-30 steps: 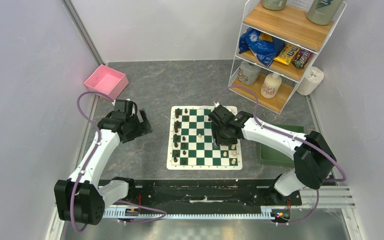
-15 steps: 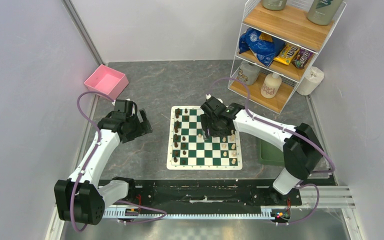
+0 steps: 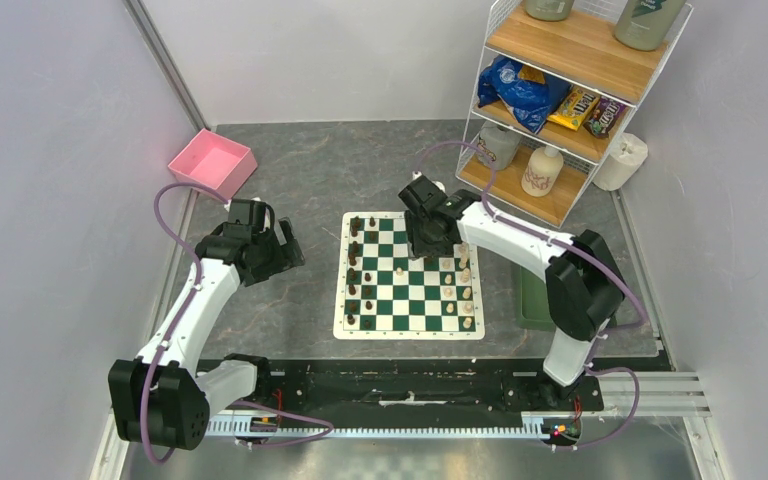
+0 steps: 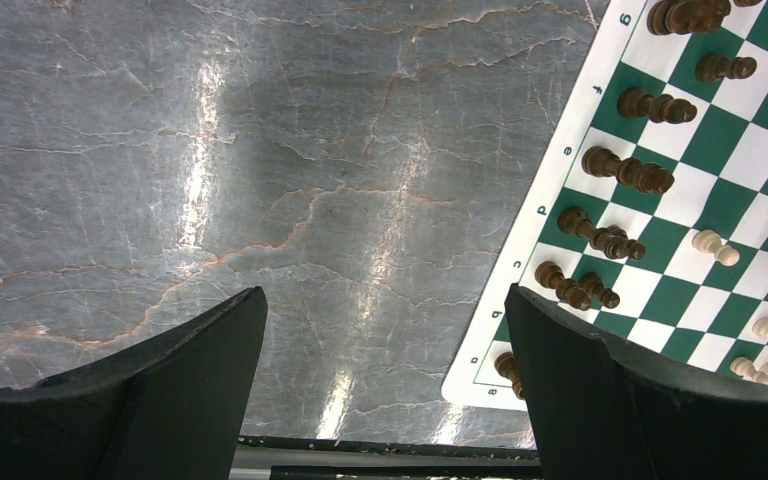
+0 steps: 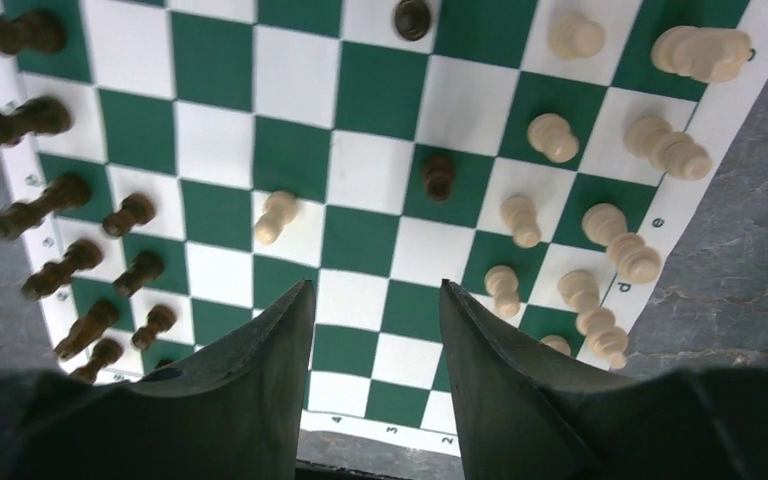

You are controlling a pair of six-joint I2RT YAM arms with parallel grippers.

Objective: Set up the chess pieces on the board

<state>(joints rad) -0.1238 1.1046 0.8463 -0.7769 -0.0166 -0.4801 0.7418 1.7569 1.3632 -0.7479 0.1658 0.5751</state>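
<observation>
- The board [image 3: 407,331] is laid flat on the middle of the table [image 3: 310,180].
- Dark pieces [image 3: 352,275] are ranged along its left side and pale pieces [image 3: 466,294] along its right.
- A lone pale pawn [image 5: 275,217] is stood nearer the middle.
- The right gripper [image 5: 375,290] is held above the board, jaws spread, with nothing between them.
- The left gripper [image 4: 380,300] is held over bare table left of the board, jaws spread wide and empty.
</observation>
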